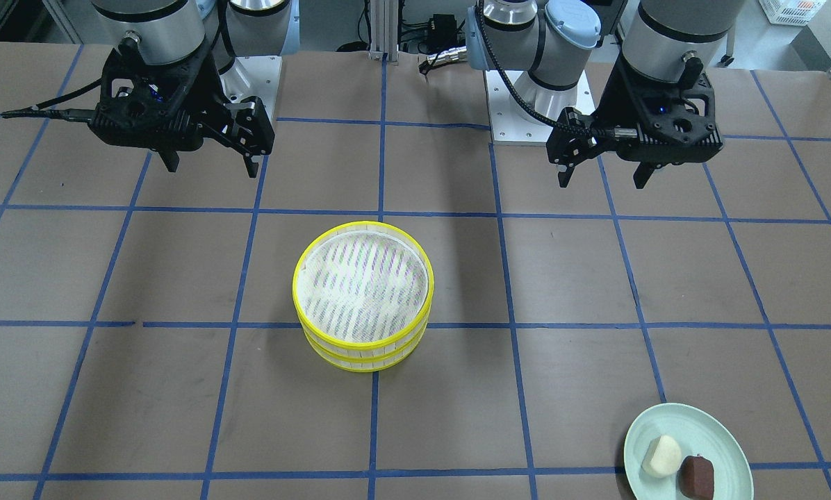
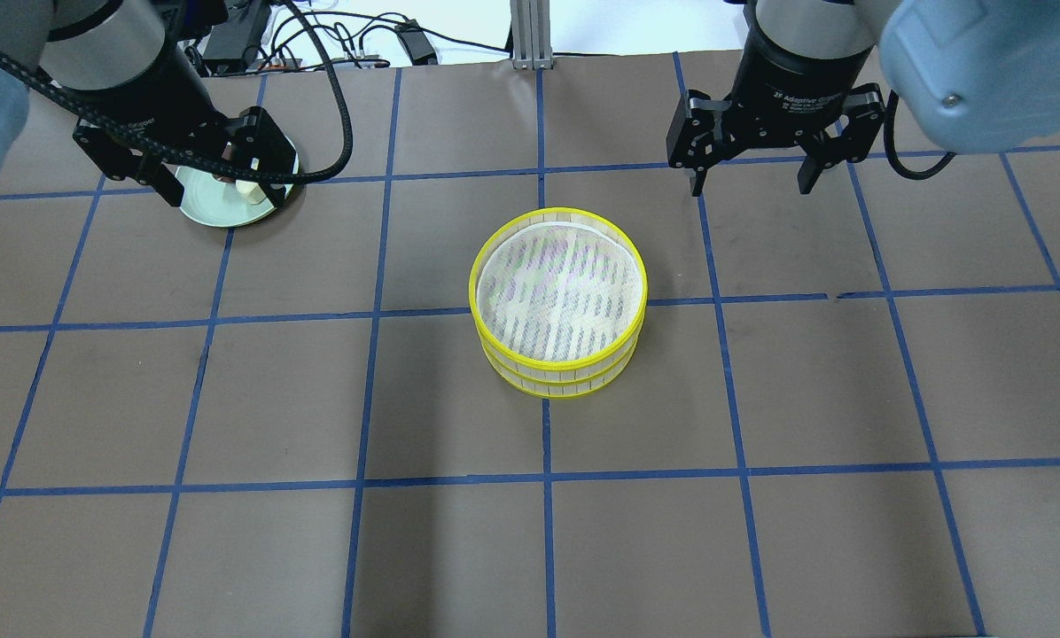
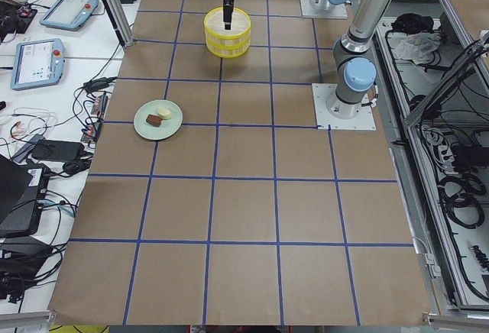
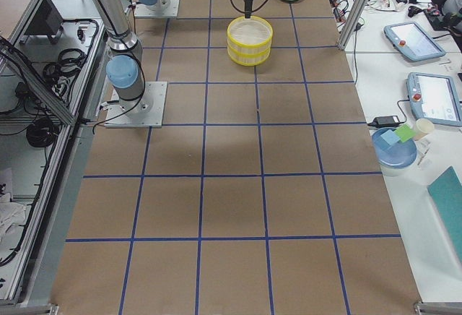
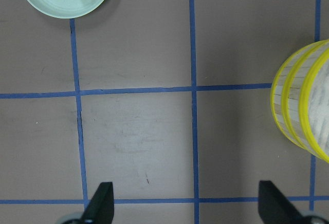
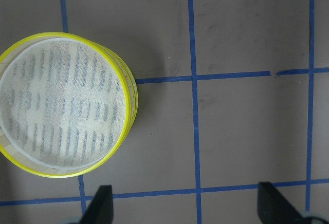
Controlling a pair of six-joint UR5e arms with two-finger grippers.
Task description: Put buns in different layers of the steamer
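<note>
Two yellow-rimmed steamer trays stand stacked mid-table: the upper tray (image 1: pixel 363 285) (image 2: pixel 558 292) is empty, and the lower tray (image 1: pixel 363 361) (image 2: pixel 552 383) shows only its wall. The cream-white bun (image 1: pixel 662 455) (image 2: pixel 248 189) and the reddish-brown bun (image 1: pixel 697 478) lie side by side on a pale green plate (image 1: pixel 725 444) (image 2: pixel 206 208). My left gripper (image 1: pixel 602 182) (image 2: pixel 224 197) (image 5: pixel 187 206) is open and empty, held high between the plate and the trays. My right gripper (image 1: pixel 212 169) (image 2: pixel 750 186) (image 6: pixel 186 206) is open and empty, high beside the stack (image 6: pixel 64 103).
The table is covered in brown paper with a blue tape grid. The plate (image 3: pixel 158 119) sits near the table edge on the operators' side. Tablets and cables lie on a side bench (image 3: pixel 46 50). The arm bases (image 3: pixel 344 104) stand at the robot's edge.
</note>
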